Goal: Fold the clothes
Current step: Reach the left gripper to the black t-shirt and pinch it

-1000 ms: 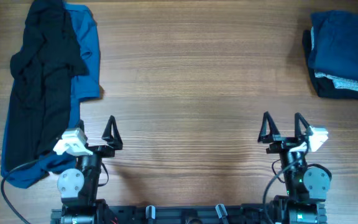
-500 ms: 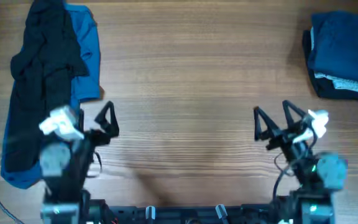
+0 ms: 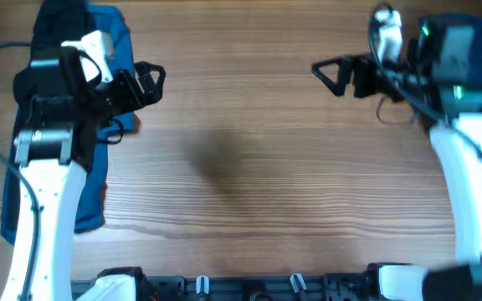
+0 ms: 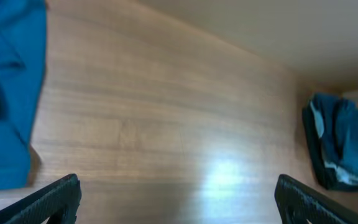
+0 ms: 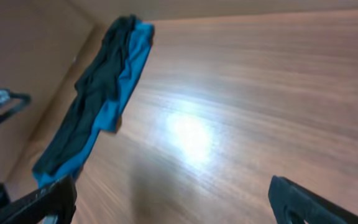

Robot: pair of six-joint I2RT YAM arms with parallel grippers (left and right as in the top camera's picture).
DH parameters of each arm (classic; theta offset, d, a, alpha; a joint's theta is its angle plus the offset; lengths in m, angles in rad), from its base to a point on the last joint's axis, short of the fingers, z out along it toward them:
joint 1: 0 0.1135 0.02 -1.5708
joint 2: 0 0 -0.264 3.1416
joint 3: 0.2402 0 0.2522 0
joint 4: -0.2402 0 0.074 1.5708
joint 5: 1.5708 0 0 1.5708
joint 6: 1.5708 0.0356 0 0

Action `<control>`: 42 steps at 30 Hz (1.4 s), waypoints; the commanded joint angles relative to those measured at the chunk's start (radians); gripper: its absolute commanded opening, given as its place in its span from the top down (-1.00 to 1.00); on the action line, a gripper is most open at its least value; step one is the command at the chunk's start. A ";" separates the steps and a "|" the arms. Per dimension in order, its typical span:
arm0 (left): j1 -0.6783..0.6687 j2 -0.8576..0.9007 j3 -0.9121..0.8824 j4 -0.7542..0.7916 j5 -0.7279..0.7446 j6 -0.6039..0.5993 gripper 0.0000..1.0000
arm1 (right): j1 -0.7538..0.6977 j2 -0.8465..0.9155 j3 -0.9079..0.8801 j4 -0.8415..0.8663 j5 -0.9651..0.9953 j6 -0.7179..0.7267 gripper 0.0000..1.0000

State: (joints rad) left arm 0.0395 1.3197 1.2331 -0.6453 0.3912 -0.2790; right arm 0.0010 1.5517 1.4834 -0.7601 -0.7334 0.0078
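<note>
A loose pile of a black garment lying on a blue garment sits along the table's left side; the blue one also shows in the left wrist view. A folded stack of dark blue clothes sits at the far right, mostly hidden under my right arm in the overhead view. My left gripper is open and empty, raised beside the loose pile's right edge. My right gripper is open and empty, raised left of the folded stack. Both wrist views show wide-open jaws, left and right.
The wooden table lies between the two piles. Both white arms reach up from the front edge, the left over the loose pile, the right over the folded stack. The arm bases stand at the front edge.
Both arms have risen from their rest pose at the front edge and swung away from it. The left gripper now is beside the loose pile, the right near the folded stack. The clothes have not moved.
</note>
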 commanded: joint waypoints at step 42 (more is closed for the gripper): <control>0.397 0.920 0.268 0.671 -0.527 0.145 -0.78 | 0.248 0.258 0.144 -0.007 0.349 0.048 -0.99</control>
State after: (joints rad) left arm 0.4313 2.2139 1.4857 -0.0044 -0.1234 -0.1570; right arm 0.2428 1.7859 1.6058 -0.7753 -0.3988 0.0654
